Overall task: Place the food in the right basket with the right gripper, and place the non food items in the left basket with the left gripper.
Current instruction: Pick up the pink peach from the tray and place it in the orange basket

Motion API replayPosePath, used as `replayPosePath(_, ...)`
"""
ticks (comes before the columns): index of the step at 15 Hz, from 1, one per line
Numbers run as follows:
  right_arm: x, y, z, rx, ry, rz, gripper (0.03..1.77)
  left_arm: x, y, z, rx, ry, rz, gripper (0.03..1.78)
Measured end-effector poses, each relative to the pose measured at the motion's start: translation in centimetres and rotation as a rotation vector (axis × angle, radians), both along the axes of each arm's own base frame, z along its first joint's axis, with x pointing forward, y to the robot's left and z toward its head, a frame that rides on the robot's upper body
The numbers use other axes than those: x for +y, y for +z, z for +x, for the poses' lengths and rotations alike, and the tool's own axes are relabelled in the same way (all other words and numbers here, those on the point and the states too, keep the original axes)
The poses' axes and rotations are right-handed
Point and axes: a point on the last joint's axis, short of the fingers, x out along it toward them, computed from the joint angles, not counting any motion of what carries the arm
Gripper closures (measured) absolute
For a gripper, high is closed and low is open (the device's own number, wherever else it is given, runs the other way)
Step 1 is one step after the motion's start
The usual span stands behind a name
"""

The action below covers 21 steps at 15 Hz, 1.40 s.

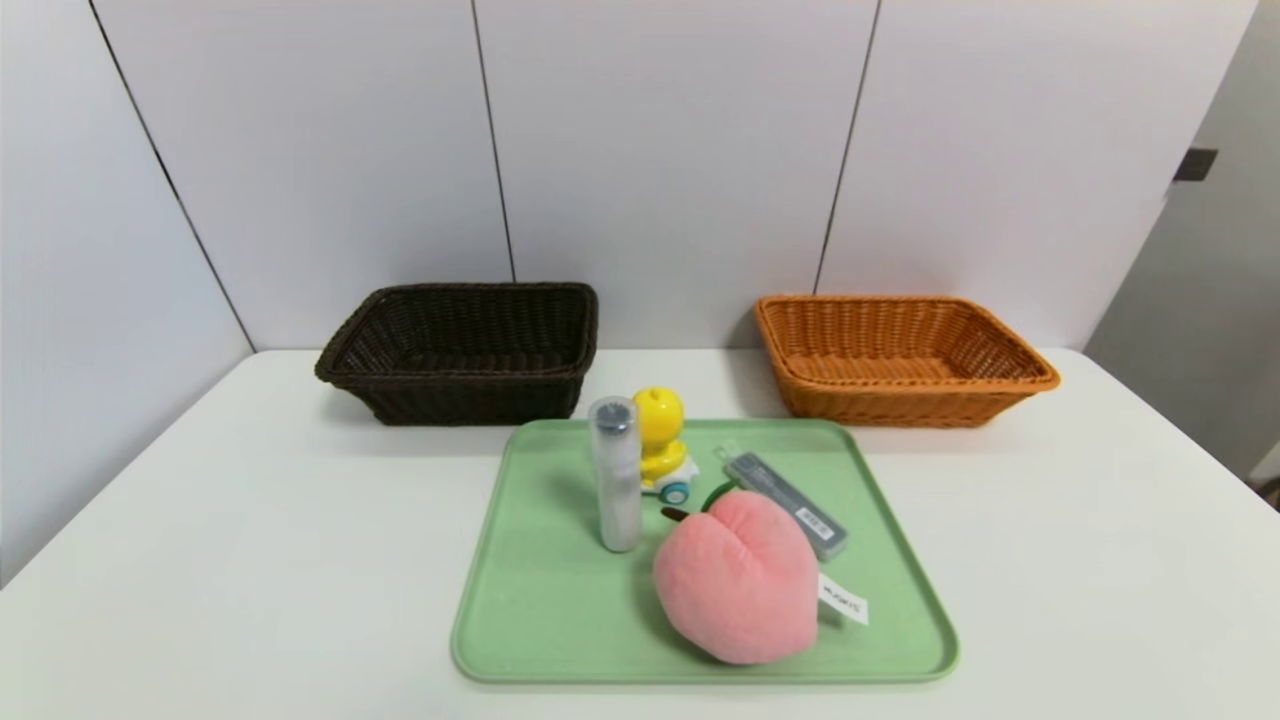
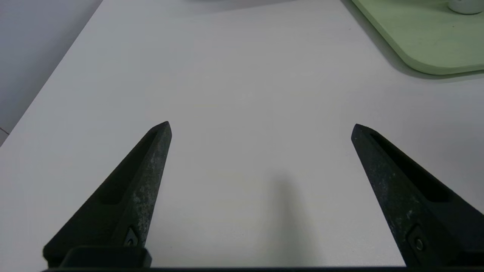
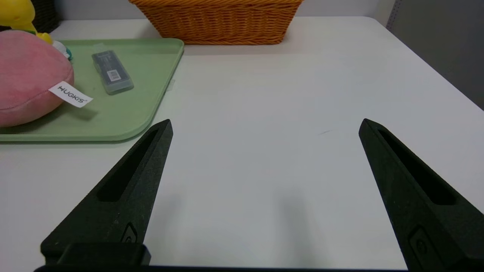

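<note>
- Since nothing had been picked up yet, my left tool (image 2: 261, 124) hung with its jaws spread as wide as they go, gripping nothing, over bare white desk (image 2: 234, 75) beside the near left corner of the green tray (image 2: 427, 45).
- My right tool (image 3: 264, 124) hung just as wide and just as empty over the desk off the tray's right edge, with the tray's near right corner just ahead of one finger.
- Neither tool touched anything; both sat back from the work, which I judged to be a ready pose before the first reach.
- On the tray, the pink plush peach (image 1: 737, 585) lay nearest me, its white tag (image 1: 843, 600) trailing toward my right side, so my right tool looked best placed to take it.
- Just behind the peach on the right lay the flat grey case (image 1: 787, 491); the white bottle (image 1: 616, 473) stood upright toward the tray's middle, with the yellow duck toy (image 1: 662, 440) just beside it at the far edge.
- Those three were for my left tool, which had to cross the tray to reach the case.
- Beyond the tray stood the dark brown basket (image 1: 462, 352) on the left and the orange-tan basket (image 1: 903, 358) on the right, well apart, one at each arm's side.
- Both baskets held nothing.
</note>
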Motion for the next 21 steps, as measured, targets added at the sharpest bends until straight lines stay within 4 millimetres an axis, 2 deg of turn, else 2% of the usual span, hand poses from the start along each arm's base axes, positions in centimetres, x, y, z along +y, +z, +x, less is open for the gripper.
replayPosePath(4,0.0,-0.1,0.0,0.018,0.0,-0.006,0.1,0.0,0.1,-0.1,-0.003,0.023,-0.018,0.12)
replayPosePath(6,0.0,0.4,-0.2,0.001,0.007,-0.013,0.1,0.1,1.4,-0.4,-0.039,0.032,-0.016,0.12)
replayPosePath(7,0.0,1.5,-0.5,-0.023,0.017,-0.015,0.1,0.1,2.3,-0.6,-0.059,0.034,-0.017,0.12)
replayPosePath(9,0.1,5.8,-1.4,-0.08,0.04,-0.017,0.1,0.1,5.6,-0.8,-0.098,0.034,-0.021,0.12)
replayPosePath(11,0.1,11.0,-1.7,-0.106,0.059,-0.015,0.1,0.1,10.0,-0.5,-0.128,0.026,-0.026,0.12)
replayPosePath(14,0.1,19.6,-0.4,-0.134,0.098,-0.007,0.1,0.0,15.7,1.4,-0.125,-0.022,-0.04,0.12)
replayPosePath(16,0.2,25.1,1.5,-0.141,0.116,-0.005,0.1,-0.1,18.4,3.6,-0.095,-0.054,-0.044,0.12)
replayPosePath(18,0.3,29.2,4.2,-0.103,0.124,-0.001,0.1,-0.2,20.5,6.5,-0.044,-0.068,-0.048,0.12)
replayPosePath(19,0.4,30.7,6.2,-0.053,0.129,0.003,0.1,-0.2,21.1,8.0,-0.013,-0.071,-0.05,0.12)
replayPosePath(21,0.6,32.0,10.9,0.069,0.141,0.012,0.1,-0.2,22.1,11.3,0.045,-0.072,-0.053,0.12)
